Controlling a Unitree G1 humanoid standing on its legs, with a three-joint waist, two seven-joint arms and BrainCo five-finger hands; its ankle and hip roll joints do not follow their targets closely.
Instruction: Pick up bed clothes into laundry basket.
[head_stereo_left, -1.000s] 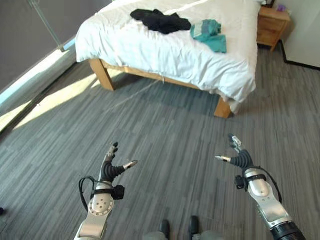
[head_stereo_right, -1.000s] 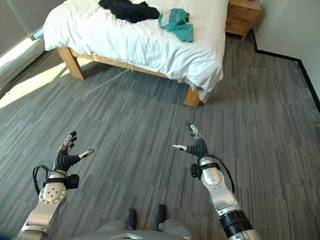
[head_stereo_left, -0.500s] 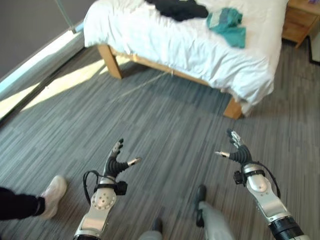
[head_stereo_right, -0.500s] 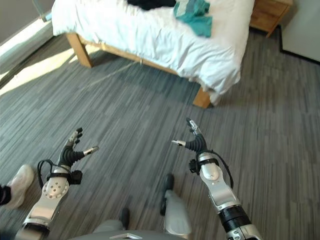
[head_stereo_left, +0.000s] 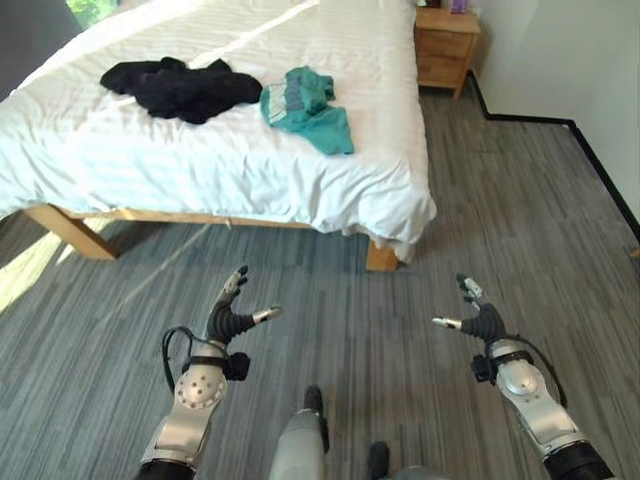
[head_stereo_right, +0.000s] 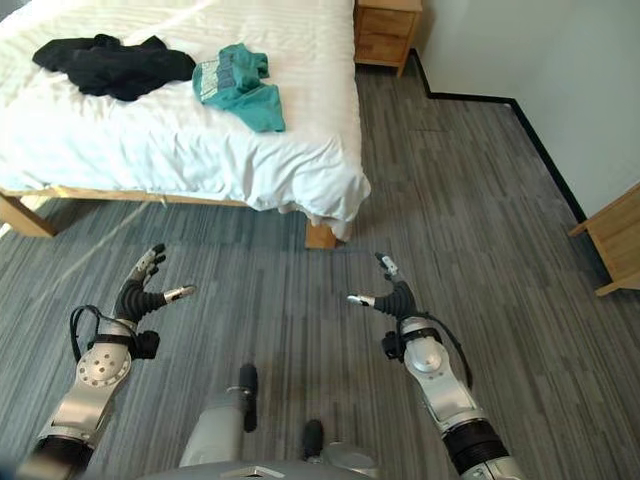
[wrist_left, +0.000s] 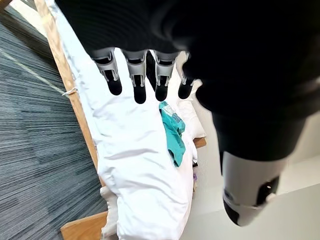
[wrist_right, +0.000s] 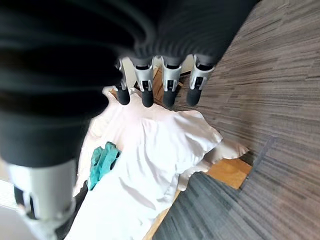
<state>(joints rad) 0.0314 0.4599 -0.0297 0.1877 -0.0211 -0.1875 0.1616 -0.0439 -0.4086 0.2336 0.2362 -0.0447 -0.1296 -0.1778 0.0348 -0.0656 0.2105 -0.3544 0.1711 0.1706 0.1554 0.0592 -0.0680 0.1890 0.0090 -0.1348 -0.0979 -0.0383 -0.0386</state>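
Fingers (head_stereo_left: 236, 285) on the left hand (head_stereo_left: 225, 322) spread straight, thumb out to the side, nothing held; the hand hangs over the grey plank floor (head_stereo_left: 420, 250), well short of the bed (head_stereo_left: 200, 150). Right hand (head_stereo_left: 483, 320) level with it across the floor, fingers likewise straight and parted, empty.

Left eye view: black garment (head_stereo_left: 180, 88) lies crumpled on the white bedding, toward the robot's left. Teal garment (head_stereo_left: 305, 105) lies just beside it, nearer the bed's corner, its lower edge reaching toward the side of the mattress. Both well apart from either hand. Wooden nightstand (head_stereo_left: 447, 45) stands past the far corner of the bed, against the wall.

Right eye view: same layout. Black and teal clothes sit on the bed top, close to each other. A second piece of light wooden furniture (head_stereo_right: 612, 240) shows at the right edge, on the floor by the wall.

Left wrist view: dark-tipped fingers in a straight row, thumb apart, grasping nothing. Beyond them the white bedding and the teal garment on it; wooden bed frame (wrist_left: 67, 85) runs along the floor.

Right wrist view: fingers straight, empty. Past them the bed's corner, draped white bedding and the teal garment, with a wooden bed leg (wrist_right: 227, 172) beneath.
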